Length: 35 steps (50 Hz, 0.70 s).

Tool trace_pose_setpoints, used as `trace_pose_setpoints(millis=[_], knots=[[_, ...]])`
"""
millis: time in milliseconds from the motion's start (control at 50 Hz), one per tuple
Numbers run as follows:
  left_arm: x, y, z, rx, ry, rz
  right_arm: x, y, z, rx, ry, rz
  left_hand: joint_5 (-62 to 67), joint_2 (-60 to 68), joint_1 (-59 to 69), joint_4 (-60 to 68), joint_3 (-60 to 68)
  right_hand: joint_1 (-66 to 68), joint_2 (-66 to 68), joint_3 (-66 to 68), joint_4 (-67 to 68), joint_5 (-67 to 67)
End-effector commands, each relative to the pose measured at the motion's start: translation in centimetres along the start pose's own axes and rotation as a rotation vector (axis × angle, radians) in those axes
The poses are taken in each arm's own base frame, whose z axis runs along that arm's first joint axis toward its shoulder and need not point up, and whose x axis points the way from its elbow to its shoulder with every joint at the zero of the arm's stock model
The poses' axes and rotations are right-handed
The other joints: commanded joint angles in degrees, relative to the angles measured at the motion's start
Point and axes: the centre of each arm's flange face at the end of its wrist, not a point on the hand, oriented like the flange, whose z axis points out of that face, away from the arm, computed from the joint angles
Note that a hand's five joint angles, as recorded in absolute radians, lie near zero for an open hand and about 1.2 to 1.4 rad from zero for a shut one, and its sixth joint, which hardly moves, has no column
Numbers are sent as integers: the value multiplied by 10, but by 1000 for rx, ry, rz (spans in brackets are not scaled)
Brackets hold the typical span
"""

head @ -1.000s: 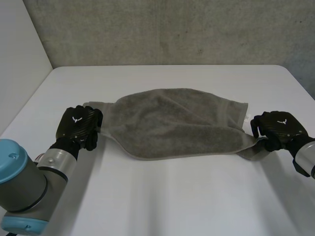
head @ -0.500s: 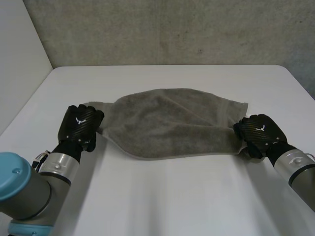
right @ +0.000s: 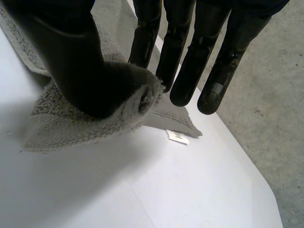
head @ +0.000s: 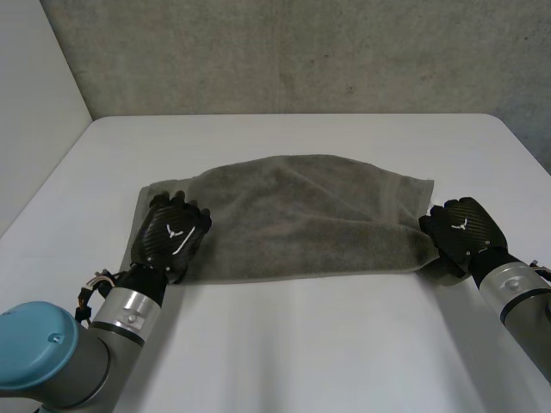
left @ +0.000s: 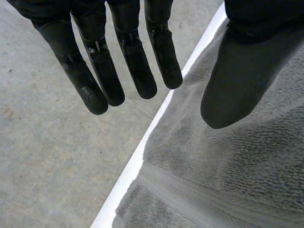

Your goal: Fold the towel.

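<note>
Head view: white table point(head: 301, 361) bears the towel point(head: 301, 215) — concrete wall point(head: 301, 52) behind.

Shows the left hand point(head: 172, 237) shifted toward 3 o'clock, off the bare table point(head: 301, 344) and onto the left end of the towel point(head: 310, 215), fingers straight. Shows that end now spread flat, its near edge straightened from a curve. Shows the right hand point(head: 461, 228) drawn in toward 9 o'clock, then eased slightly back toward 3 o'clock, with the towel's near corner still lifted off the table.
</note>
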Motion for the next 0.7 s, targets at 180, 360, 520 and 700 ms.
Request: trace_pose_setpoints(millis=[180,360,520,700], knots=[[6,8,-1,-27,25,100,-2,3,1,-11,-4,4,-164,-69,-70,-74,-69,0,-15,-7,-11,5],[2,10,-11,-156,98,52,1,4,2,-26,17,5,-170,-76,-77,-81,-76,72,58,66,62,77],[-19,23,-8,-331,115,-154,1,5,2,-28,19,7,-226,-131,-132,-136,-131,62,48,55,52,67],[-32,23,1,-368,83,-282,1,4,2,-34,19,22,-344,-249,-250,-254,-249,-18,-33,-25,-29,-14]])
